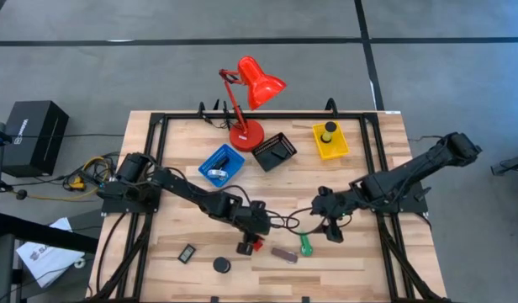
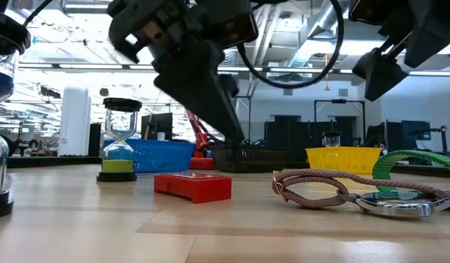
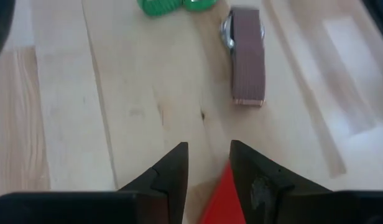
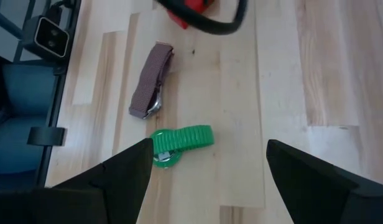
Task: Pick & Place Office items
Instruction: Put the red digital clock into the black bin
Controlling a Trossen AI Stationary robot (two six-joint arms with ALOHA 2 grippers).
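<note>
My left gripper (image 1: 251, 237) (image 3: 207, 149) hangs just above the red block (image 1: 257, 245) (image 2: 192, 186), which lies flat on the table. The fingers are open by a narrow gap, and the block (image 3: 221, 196) shows between them. My right gripper (image 1: 330, 233) (image 4: 209, 155) is wide open and well above the table, over the green ribbed piece (image 4: 179, 142) (image 1: 305, 244). A brown braided watch with a silvery case (image 3: 247, 59) (image 4: 149, 81) (image 1: 284, 254) lies flat between the two. A black round piece (image 1: 221, 265) and a small black rectangle (image 1: 187, 252) sit near the front edge.
At the far side stand the red desk lamp (image 1: 246, 93), the blue tray (image 1: 221, 164), the black tray (image 1: 274, 151) and the yellow tray (image 1: 343, 143), which holds a black round piece (image 1: 329, 129). A dark cable (image 1: 284, 223) sags between the two grippers. A sand timer (image 2: 119, 142) stands on the table.
</note>
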